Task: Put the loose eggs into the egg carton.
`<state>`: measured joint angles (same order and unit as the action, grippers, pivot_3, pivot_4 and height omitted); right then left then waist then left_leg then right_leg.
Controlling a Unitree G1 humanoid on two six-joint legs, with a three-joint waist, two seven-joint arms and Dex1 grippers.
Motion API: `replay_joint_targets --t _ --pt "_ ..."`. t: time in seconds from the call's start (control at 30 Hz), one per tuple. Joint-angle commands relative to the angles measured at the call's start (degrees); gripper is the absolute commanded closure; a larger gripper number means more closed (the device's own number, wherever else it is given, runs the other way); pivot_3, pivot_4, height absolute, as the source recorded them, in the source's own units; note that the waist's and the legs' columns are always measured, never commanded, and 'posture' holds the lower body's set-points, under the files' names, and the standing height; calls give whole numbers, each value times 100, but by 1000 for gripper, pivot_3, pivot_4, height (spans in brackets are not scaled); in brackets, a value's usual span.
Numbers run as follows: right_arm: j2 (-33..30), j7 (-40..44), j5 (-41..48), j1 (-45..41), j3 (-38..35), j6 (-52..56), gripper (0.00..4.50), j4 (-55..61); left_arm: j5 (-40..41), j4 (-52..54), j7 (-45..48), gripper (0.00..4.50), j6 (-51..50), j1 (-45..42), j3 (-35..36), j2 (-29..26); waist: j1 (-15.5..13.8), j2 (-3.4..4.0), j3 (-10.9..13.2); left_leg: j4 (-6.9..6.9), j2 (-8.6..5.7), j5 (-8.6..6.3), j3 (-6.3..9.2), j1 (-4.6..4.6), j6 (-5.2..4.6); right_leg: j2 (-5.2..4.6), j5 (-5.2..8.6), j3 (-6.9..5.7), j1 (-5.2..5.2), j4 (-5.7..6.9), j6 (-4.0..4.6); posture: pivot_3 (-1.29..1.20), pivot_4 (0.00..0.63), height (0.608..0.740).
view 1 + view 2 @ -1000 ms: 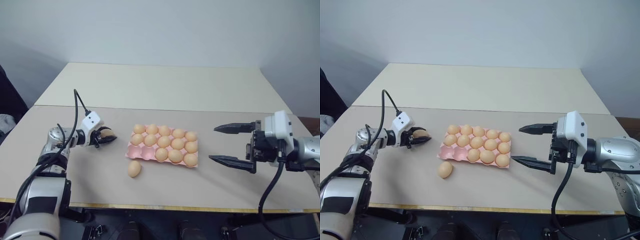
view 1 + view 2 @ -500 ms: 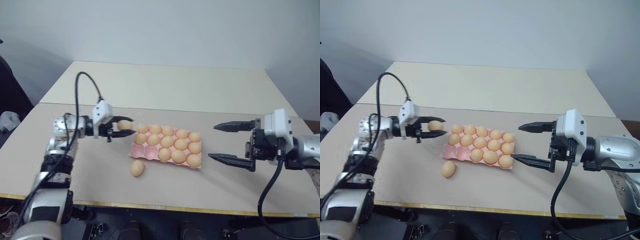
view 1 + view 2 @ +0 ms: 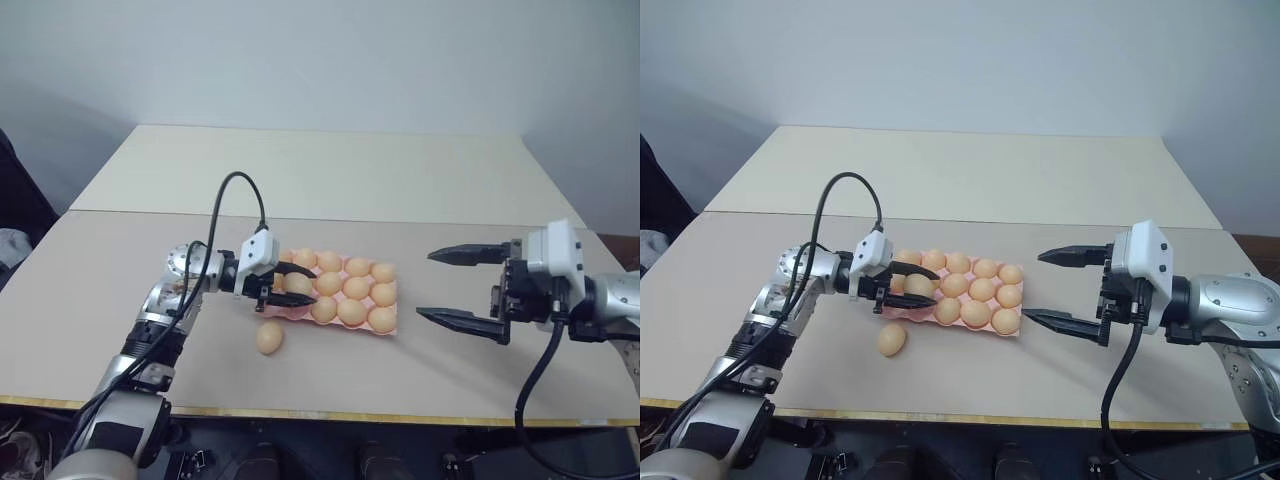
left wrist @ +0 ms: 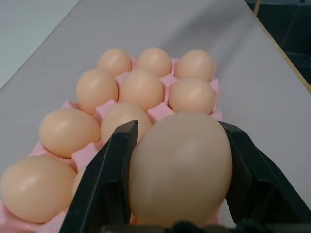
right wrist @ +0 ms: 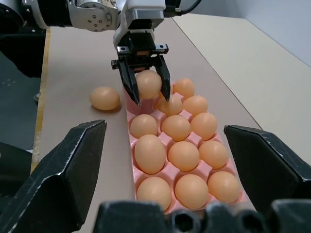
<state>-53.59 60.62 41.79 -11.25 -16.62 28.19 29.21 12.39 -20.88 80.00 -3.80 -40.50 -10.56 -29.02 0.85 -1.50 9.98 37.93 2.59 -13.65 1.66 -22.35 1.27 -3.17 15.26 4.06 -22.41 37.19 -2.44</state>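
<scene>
A pale bench (image 3: 420,385) carries a pink egg carton (image 3: 392,324) near its middle, most cups filled with tan-orange eggs. The left tool (image 3: 296,284) reaches in from nine o'clock and hovers over the carton's left end, its two black fingers (image 4: 108,180) clamped on either side of one egg (image 4: 181,167). A single loose egg (image 3: 268,337) lies on the bench just off the carton's seven o'clock corner, not touching it. The right tool (image 3: 450,288) hangs at three o'clock, apart from the carton, fingers spread wide and holding nothing, pointing toward the carton.
</scene>
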Motion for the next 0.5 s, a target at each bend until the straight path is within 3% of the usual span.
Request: replay_joint_targets --t 0.03,0.13,0.17,0.37,0.5 --pt "-28 -67 70 -23 -225 -61 0 145 -95 7 6 1191 89 -71 -70 -27 -2 0 0 0 0 0 0 0 0 0 0 0 0 0 0 0 150 740" --pt "-19 -86 63 -47 -191 -63 0 139 -72 31 33 207 66 -38 -50 -25 -2 0 0 0 0 0 0 0 0 0 0 0 0 0 0 0 150 740" --pt "-19 -88 62 -54 -182 -64 0 134 -50 72 40 72 64 -21 -34 -34 -2 0 0 0 0 0 0 0 0 0 0 0 0 0 0 0 150 740" --pt "-17 -87 77 -79 -142 -72 0 97 276 518 -92 72 -209 98 459 -382 30 0 0 0 1 0 0 1 0 1 0 0 0 0 0 0 150 740" --pt "-5 -75 77 -97 -115 -72 0 56 714 806 132 72 -496 293 1005 -1079 67 1 0 0 4 0 0 3 0 2 0 0 -1 1 0 0 150 740"
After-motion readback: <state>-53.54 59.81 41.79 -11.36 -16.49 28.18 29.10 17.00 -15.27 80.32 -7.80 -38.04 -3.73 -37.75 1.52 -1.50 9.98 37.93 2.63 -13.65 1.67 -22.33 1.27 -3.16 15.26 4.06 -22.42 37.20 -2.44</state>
